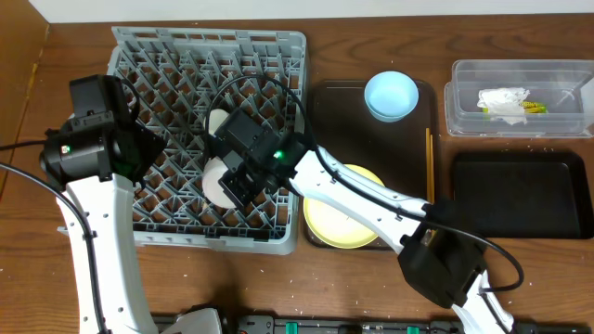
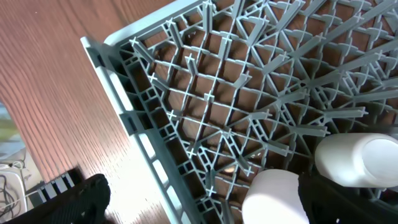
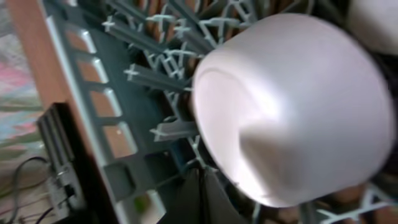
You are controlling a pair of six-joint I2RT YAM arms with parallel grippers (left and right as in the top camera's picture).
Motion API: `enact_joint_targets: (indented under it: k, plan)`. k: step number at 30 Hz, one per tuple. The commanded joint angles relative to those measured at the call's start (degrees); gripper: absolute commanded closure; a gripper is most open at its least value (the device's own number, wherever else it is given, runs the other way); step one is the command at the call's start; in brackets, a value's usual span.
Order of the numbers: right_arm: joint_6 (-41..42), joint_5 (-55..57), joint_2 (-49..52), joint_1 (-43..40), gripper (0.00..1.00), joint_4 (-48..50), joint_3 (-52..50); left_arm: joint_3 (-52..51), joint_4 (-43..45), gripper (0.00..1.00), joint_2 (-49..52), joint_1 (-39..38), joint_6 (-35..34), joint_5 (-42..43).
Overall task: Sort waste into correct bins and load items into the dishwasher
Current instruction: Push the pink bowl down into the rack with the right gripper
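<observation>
The right pincer (image 1: 243, 176) is shut inside the grey dish rack (image 1: 186, 42), and the pinkish-white bowl (image 3: 286, 106) is tipped on its side against it; a grip cannot be confirmed. The left pincer (image 2: 208, 208) is held open, with a small white cup (image 2: 360, 160) in the rack beside it. Far from both, a crumpled wrapper (image 1: 506, 102) is held in the clear tub (image 1: 464, 74).

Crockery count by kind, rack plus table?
Bowls: 2 (light blue bowl, pinkish-white bowl)
Cups: 1 (white cup)
Plates: 1 (yellow plate)
Total: 4
</observation>
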Motion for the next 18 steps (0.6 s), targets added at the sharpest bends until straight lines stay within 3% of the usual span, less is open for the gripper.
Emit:
enact_joint_targets:
  k: [1, 18]
  plan:
    - [-1.6, 4.3, 2.8, -0.2, 0.99, 0.9, 0.1, 1.0, -0.2, 0.02, -0.1, 0.3, -0.7, -0.2]
    - [-1.5, 27.4, 2.7, -0.4, 0.98, 7.8, 2.6, 1.0, -0.2, 0.02, -0.1, 0.3, -0.7, -0.2]
